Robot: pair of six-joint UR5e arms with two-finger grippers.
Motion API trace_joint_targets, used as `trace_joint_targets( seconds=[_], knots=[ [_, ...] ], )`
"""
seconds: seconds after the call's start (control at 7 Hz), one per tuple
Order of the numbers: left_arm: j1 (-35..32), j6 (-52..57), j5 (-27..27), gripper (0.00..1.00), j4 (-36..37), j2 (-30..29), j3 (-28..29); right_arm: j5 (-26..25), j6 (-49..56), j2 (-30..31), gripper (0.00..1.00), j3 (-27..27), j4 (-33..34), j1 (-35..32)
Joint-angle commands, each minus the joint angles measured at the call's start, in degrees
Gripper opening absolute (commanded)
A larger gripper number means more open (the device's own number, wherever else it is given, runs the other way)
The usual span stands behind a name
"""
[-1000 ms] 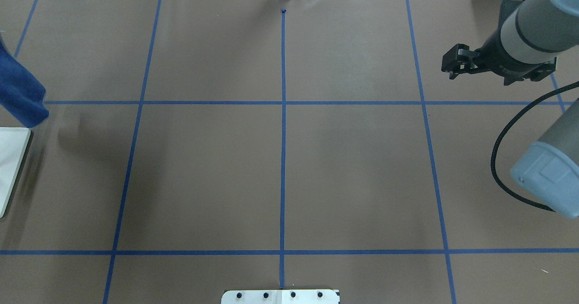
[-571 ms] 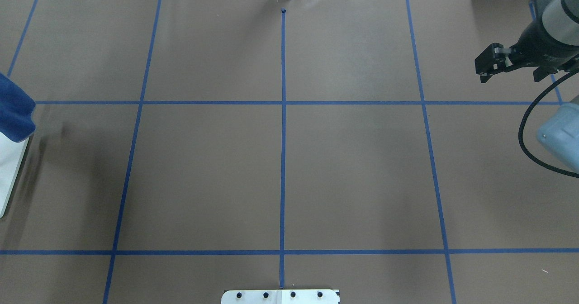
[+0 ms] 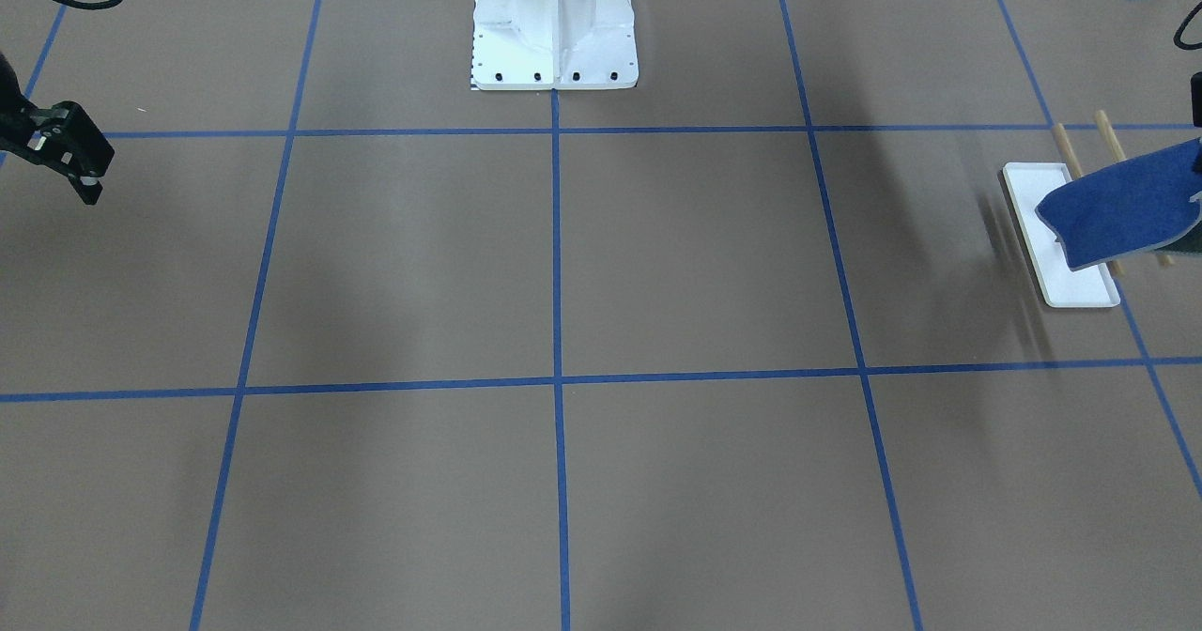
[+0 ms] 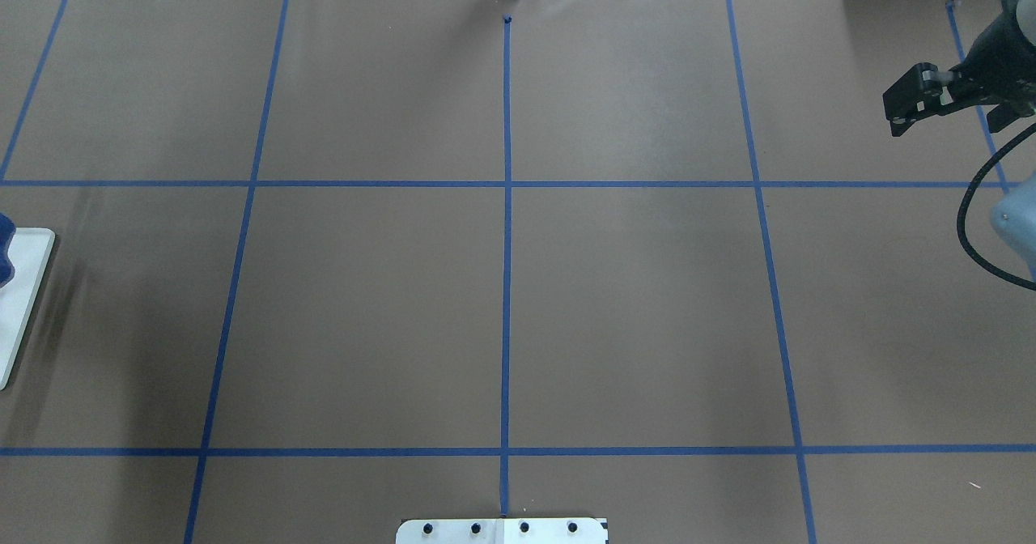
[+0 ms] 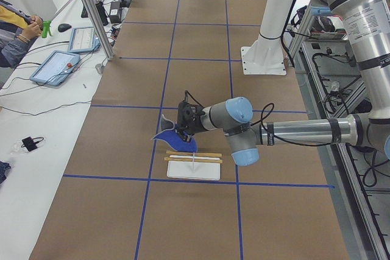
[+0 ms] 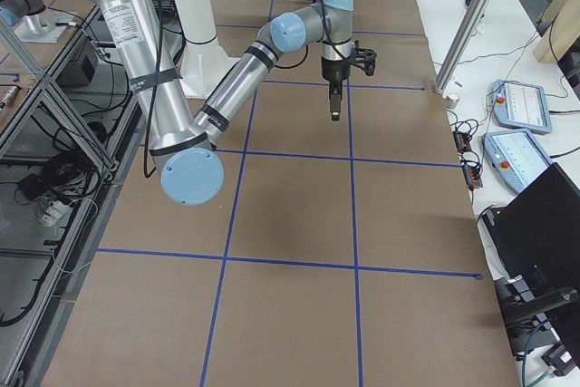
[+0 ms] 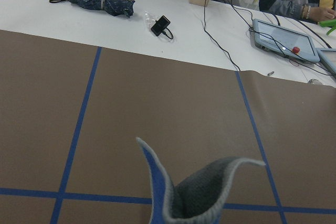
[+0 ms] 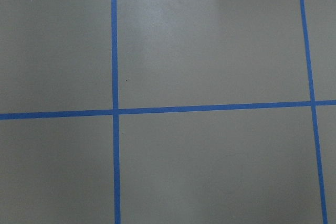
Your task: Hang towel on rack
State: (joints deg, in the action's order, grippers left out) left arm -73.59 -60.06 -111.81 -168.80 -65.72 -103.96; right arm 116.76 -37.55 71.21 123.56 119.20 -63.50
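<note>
The royal-blue towel (image 3: 1122, 208) hangs in the air over the rack's two wooden dowels (image 3: 1062, 147) and white tray base (image 3: 1080, 285). Only a sliver of the towel (image 4: 4, 248) shows at the left edge of the overhead view, by the tray (image 4: 23, 301). In the left wrist view its grey underside (image 7: 202, 198) curls up at the bottom. My left gripper (image 5: 183, 127) shows only in the exterior left view, at the towel (image 5: 177, 142); it is closed, holding the towel. My right gripper (image 4: 902, 115) is far off, empty, jaws wide open; it also shows in the front view (image 3: 83, 178).
The white bolted robot pedestal (image 3: 554, 30) stands at the robot's side of the table. Blue tape lines (image 4: 507, 204) grid the brown table cover. Tablets and cables (image 5: 58, 65) lie on the white bench beyond the far edge, where a seated operator (image 5: 15, 35) shows.
The towel has moved left, almost out of the overhead view, to above the rack. My right arm has drawn back to the right and toward the far edge.
</note>
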Motion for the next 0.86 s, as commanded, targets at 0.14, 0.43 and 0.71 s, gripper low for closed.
trace_joint_targets(
  seconds=[0.14,0.43,0.71],
  knots=[
    [-0.15,-2.16,1.77,0.0,-6.52,5.85,0.77,0.31,0.1,0.15,1.0,0.01,-0.02,-0.48],
    [0.29,-5.65,1.51,0.0,-8.56,5.95,2.09,0.31,0.1,0.24,1.0,-0.42,-0.02,-0.4],
    [0.21,-6.2,1.25,0.0,-10.66,6.83,7.24,0.22,-0.07,0.24,1.0,-0.51,-0.02,-0.4]
  ],
)
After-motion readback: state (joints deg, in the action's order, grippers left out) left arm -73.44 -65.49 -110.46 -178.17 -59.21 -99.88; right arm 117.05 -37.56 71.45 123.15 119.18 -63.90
